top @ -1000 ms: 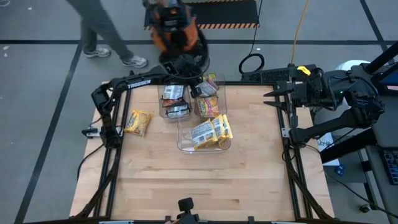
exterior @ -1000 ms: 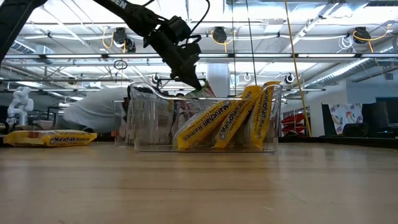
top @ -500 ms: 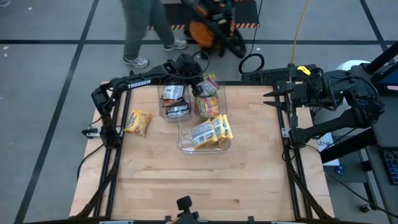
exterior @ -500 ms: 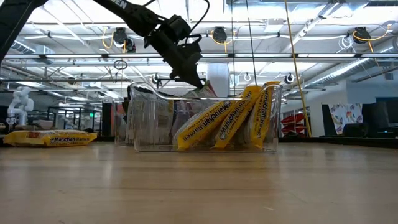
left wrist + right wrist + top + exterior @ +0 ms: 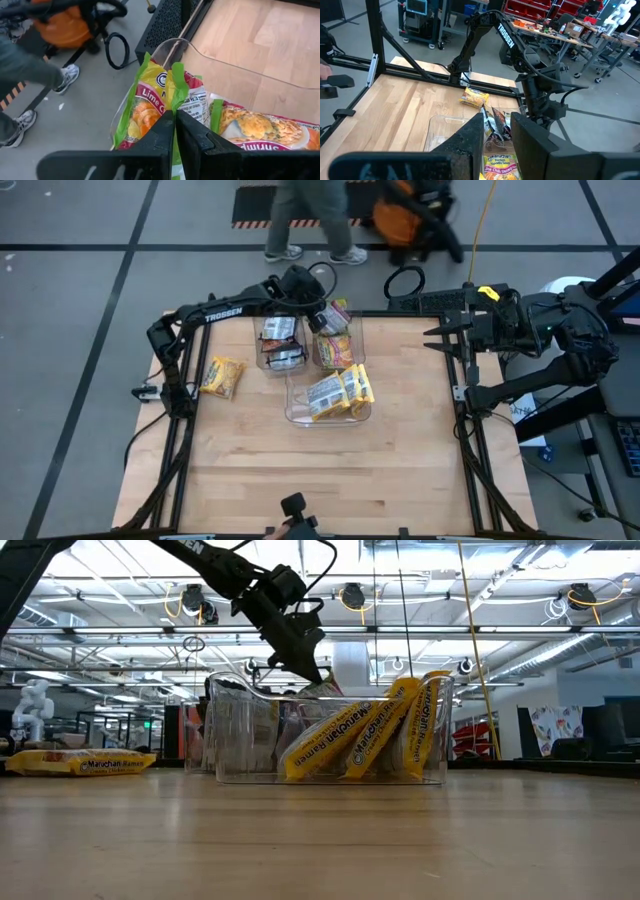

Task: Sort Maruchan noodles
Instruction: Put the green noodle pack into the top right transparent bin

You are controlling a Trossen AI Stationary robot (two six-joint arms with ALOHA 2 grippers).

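A lime-green Maruchan packet stands tilted at the far end of the far right clear bin, over its rim. My left gripper is shut on this packet; it also shows from above. An orange-red packet lies in the same bin. Dark packets fill the far left bin. Yellow packets lean in the near bin. One yellow packet lies flat on the table at the left. My right gripper waits open above the table's right edge. My left gripper pinches the lime-green packet's sealed end edge between its two fingers, which stand almost together. The fingers come slanting down from the table's left and near side. The packet stands tilted in the bin's far end, its lower part hidden behind the fingers.
The three clear bins cluster at the table's far middle. Bare wood spreads over the near half and the right side. A person and an orange object are on the floor beyond the far edge.
Neither arm has visibly shifted, and the packets stay where they were. The person and the orange object beyond the far edge have gone toward the right.
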